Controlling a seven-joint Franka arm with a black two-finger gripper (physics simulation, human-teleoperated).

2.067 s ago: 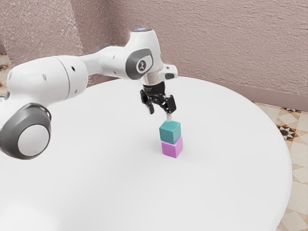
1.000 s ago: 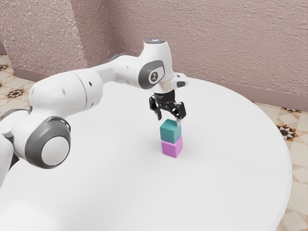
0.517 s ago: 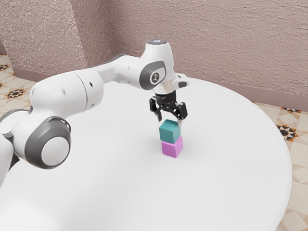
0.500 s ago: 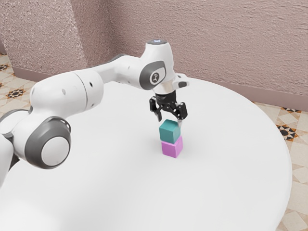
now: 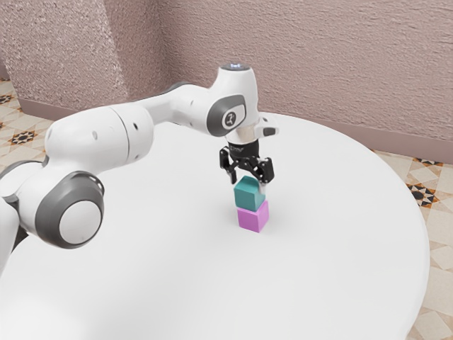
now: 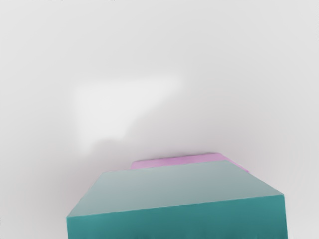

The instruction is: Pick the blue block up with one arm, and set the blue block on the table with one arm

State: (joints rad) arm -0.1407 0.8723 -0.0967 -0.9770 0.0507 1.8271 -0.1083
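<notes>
Blue block (image 5: 249, 195) atop pink block (image 5: 252, 219) — jaws spread.

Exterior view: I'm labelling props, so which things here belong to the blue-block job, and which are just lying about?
In the job:
teal-blue block, to be moved
white table, its destination
hand, open, at the teal-blue block

Not in the job:
pink block, merely under the teal-blue block
wall and patterned floor, background
</notes>
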